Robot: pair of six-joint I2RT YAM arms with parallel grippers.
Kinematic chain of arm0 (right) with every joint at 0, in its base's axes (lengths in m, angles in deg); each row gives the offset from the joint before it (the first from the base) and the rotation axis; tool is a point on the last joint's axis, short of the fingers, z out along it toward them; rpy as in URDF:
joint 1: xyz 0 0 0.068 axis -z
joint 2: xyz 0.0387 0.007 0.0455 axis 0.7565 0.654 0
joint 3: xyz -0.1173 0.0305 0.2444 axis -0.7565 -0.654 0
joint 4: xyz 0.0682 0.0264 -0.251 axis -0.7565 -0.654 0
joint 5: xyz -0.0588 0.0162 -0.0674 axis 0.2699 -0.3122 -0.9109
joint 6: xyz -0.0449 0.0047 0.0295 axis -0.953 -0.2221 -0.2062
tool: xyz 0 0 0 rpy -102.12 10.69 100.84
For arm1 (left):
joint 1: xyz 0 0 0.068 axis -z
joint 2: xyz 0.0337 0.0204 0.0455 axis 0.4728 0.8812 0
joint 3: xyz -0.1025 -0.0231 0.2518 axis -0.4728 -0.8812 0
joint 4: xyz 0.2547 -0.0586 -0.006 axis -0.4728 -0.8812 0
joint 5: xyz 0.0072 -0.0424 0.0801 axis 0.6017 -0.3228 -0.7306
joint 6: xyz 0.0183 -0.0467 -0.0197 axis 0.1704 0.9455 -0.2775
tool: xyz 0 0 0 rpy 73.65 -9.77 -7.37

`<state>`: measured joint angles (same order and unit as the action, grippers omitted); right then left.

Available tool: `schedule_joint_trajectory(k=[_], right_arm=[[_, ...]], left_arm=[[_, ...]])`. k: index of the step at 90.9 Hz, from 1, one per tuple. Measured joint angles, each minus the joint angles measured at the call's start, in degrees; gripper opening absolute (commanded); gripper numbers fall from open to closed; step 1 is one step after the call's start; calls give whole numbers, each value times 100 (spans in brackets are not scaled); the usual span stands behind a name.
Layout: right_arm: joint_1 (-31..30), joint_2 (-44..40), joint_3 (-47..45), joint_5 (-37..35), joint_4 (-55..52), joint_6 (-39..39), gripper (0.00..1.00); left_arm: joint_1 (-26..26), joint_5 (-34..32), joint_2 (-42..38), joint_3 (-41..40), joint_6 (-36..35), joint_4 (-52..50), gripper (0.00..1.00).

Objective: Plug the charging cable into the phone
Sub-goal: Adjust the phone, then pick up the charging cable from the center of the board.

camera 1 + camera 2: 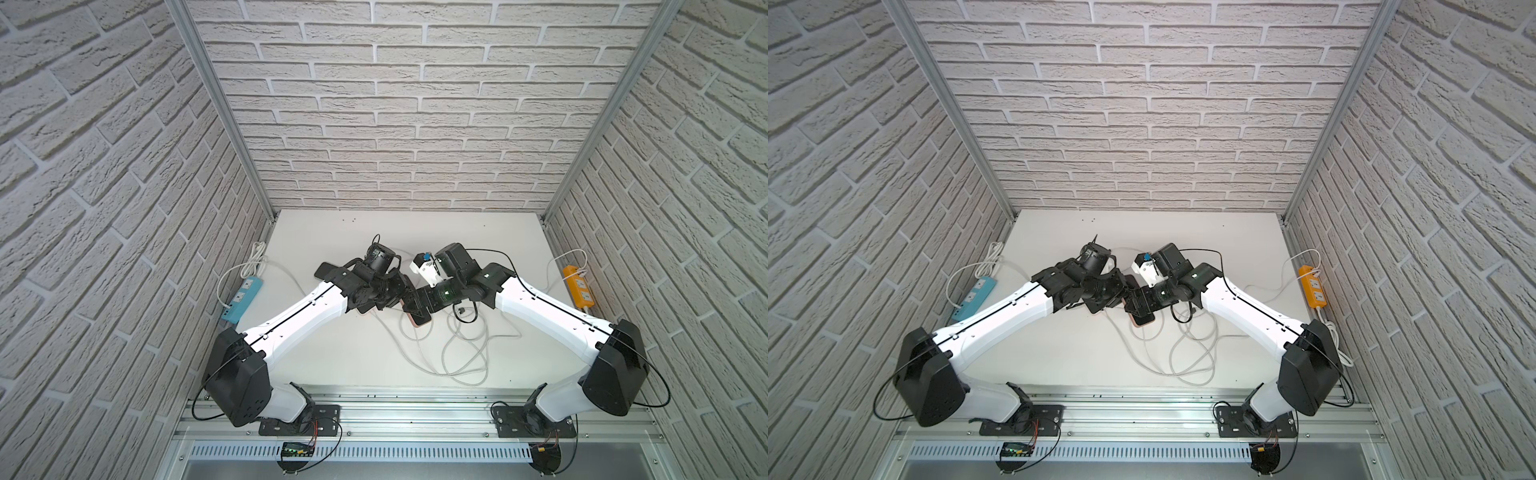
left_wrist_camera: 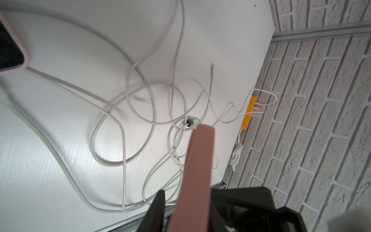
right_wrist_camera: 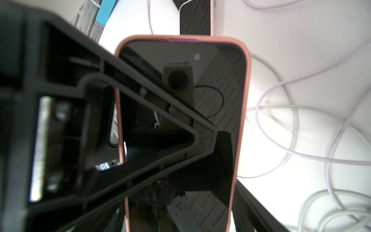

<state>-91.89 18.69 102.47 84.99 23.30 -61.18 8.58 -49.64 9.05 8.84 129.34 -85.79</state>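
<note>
Right wrist view is showing the rigid, likely slick phone [image 3: 220,70] being pinched face-to-back by left jaws while right jaws are clamping its grippier cased sides.

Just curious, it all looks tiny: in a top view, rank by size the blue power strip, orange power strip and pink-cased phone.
Largest first:
blue plastic power strip
orange plastic power strip, slightly smaller
pink-cased phone, mostly hidden, so unsure

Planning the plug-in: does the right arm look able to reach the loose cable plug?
Probably yes: the cable plug lies on bare table, clear of the coils, near that arm; the right gripper must leave the pink phone.
</note>
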Motion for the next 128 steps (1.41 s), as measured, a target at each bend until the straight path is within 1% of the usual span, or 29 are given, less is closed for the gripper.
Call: schedule_joint_trajectory(k=[9, 13, 22, 26, 30, 37, 41, 45, 50, 55, 60, 67, 74, 82, 91, 99, 111, 128], right_arm=[[42, -20, -9, 76, 98, 72, 24], [20, -20, -9, 109, 170, 79, 29], [-13, -22, -7, 168, 273, 125, 53], [-13, -28, -7, 136, 282, 138, 62], [-13, -33, 0, 101, 275, 76, 68], [46, -85, 11, 7, 223, -17, 71], [111, -149, 13, -46, 175, -57, 72], [232, -229, 15, -131, 120, -72, 70], [490, -302, 68, -315, 15, -68, 65], [820, -269, 210, -619, -109, -50, 58], [1174, -33, 529, -1043, -385, -50, 51], [1554, 584, 1169, -1606, -763, -68, 47], [1797, 1392, 1805, -2221, -1029, -118, 47], [1888, 2192, 2312, -2765, -1327, -205, 47], [1943, 3040, 2922, -3220, -1698, -334, 47], [1996, 3620, 3366, -3438, -1873, -501, 47], [2079, 4057, 3687, -3700, -2035, -813, 47], [2295, 4109, 3696, -3827, -2120, -1043, 45]], left_arm=[[-4, -70, 7, -37, 4, -57, 0], [0, -76, 9, -66, 2, -81, 0], [-2, -125, 9, -76, -7, -170, 0], [-15, -157, 2, -76, -28, -229, 0], [-42, -179, -20, -76, -68, -306, 0], [-190, -208, -122, -81, -173, -520, 0], [-356, -225, -258, -114, -227, -632, 0], [-557, -243, -457, -195, -297, -706, 0], [-855, -264, -802, -330, -378, -822, 0], [-1143, -267, -1172, -476, -446, -925, 0], [-1390, -258, -1508, -599, -516, -1019, 0], [-1593, -203, -1851, -728, -577, -1137, 0], [-1637, -129, -2024, -802, -656, -1246, 0], [-1641, -42, -2092, -881, -706, -1305, 0], [-1644, 31, -2135, -955, -748, -1375, 0], [-1652, 79, -2159, -955, -791, -1443, 0], [-1652, 131, -2177, -955, -837, -1449, 0], [-1655, 201, -2170, -955, -907, -1458, 0]])
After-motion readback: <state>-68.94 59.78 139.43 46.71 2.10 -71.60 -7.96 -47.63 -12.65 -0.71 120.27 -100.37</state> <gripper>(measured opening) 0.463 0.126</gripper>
